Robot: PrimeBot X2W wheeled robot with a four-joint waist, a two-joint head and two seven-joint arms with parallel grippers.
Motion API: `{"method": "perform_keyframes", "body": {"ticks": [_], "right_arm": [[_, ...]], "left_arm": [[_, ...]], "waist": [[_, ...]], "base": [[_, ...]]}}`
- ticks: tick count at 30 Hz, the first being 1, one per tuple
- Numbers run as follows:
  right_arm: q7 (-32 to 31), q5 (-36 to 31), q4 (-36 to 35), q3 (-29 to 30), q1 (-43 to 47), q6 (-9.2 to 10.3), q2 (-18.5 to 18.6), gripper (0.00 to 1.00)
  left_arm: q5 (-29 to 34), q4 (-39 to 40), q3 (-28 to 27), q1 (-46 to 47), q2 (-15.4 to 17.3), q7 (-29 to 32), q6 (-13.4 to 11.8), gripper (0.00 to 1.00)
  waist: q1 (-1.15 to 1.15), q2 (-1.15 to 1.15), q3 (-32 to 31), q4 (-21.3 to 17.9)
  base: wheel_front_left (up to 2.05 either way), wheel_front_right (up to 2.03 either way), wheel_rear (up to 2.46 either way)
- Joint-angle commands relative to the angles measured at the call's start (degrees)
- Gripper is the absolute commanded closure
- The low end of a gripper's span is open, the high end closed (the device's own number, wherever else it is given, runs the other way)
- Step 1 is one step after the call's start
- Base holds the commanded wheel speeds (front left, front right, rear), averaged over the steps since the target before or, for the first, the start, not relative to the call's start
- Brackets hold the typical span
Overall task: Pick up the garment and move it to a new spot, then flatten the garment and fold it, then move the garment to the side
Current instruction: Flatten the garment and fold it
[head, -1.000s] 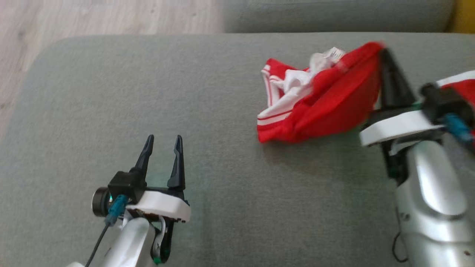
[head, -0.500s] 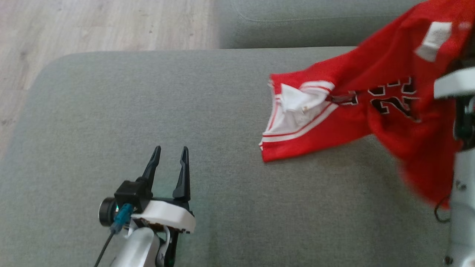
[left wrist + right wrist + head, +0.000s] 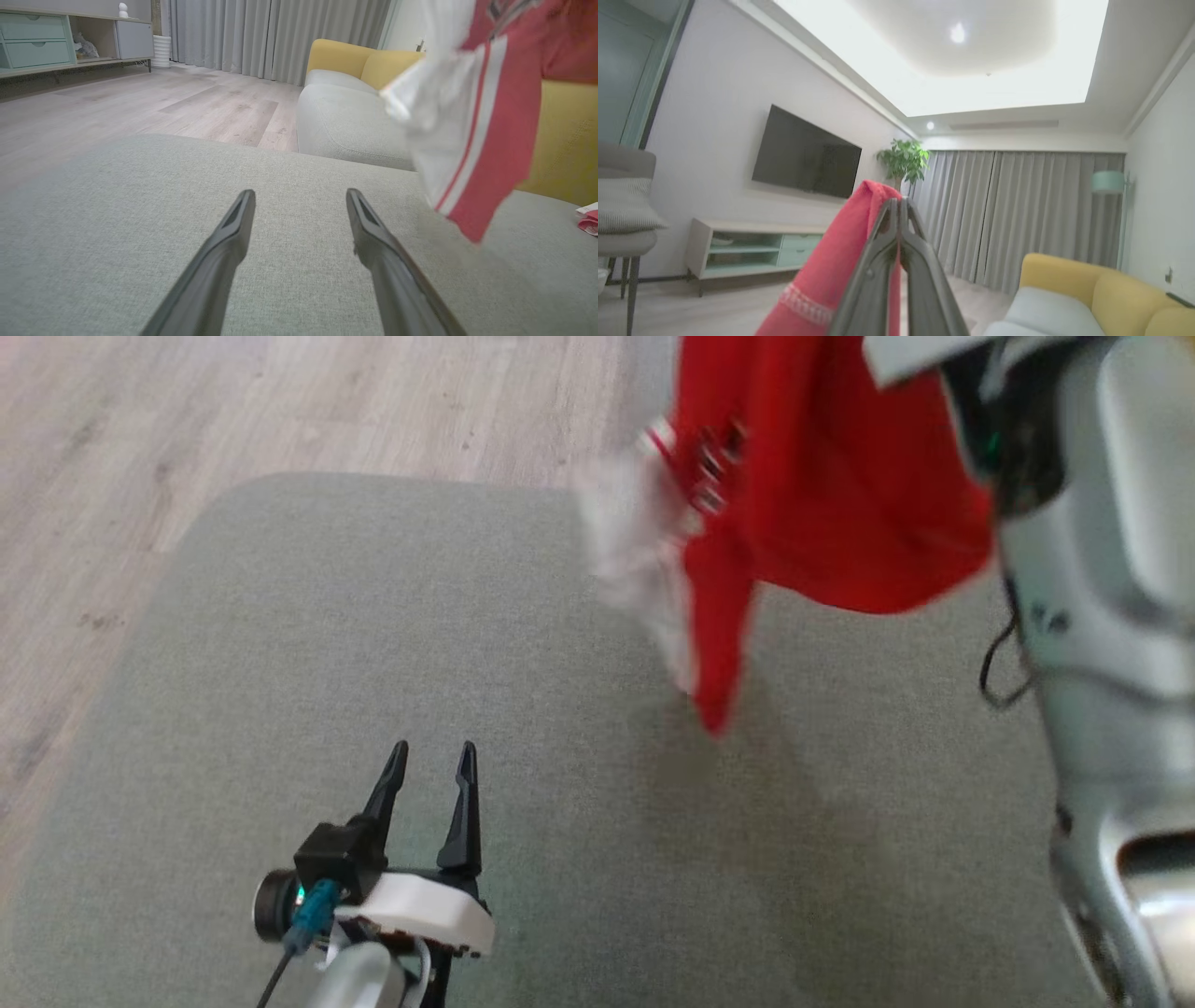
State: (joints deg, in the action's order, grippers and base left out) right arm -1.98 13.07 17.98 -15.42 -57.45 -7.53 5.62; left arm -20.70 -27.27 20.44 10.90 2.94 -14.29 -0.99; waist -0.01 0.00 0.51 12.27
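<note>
The garment (image 3: 822,495) is a red jersey with white trim. It hangs in the air over the grey cushion (image 3: 280,644), lifted clear of it, its lowest corner dangling near the middle. My right gripper (image 3: 899,205) is shut on a fold of the garment (image 3: 831,266) and is raised high, pointing toward the ceiling. My left gripper (image 3: 429,761) is open and empty, low over the cushion's near left part. In the left wrist view the garment (image 3: 481,126) hangs ahead and to the right of the open left gripper (image 3: 301,198).
The wooden floor (image 3: 280,401) lies beyond the cushion's far and left edges. A grey sofa seat (image 3: 345,121) with yellow backs (image 3: 345,56) stands past the cushion. Another red and white cloth (image 3: 589,219) lies at its right edge. My right forearm (image 3: 1102,616) rises at the right.
My right gripper has lifted the garment off the cushion and high into the air, so that it now hangs free. The head camera has shifted. My left gripper has stayed open in place.
</note>
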Motion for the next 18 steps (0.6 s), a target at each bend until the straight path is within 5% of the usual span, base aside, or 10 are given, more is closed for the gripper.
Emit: {"method": "perform_keyframes", "body": {"ticks": [1,13,18], "right_arm": [[0.5,0.5,-1.1,1.1,-3.1,0.04,-1.3,1.0],[-3.2,-3.7,-0.5,12.7,3.5,0.04,5.6,1.0],[-4.9,-9.3,6.8,16.3,10.0,0.04,10.4,1.0]], "left_arm": [[-0.3,1.8,-1.9,1.6,0.0,-0.7,-0.1,0.0],[1.2,2.8,-2.0,3.4,0.0,-0.7,0.5,0.0],[0.8,2.8,-0.5,5.7,0.0,-0.7,0.8,0.0]], "waist": [[0.01,0.0,-0.4,0.1],[0.01,0.0,4.2,-2.2],[0.01,0.0,7.4,-1.5]], "base": [[0.0,0.0,0.0],[0.0,0.0,0.0],[0.0,0.0,0.0]]}}
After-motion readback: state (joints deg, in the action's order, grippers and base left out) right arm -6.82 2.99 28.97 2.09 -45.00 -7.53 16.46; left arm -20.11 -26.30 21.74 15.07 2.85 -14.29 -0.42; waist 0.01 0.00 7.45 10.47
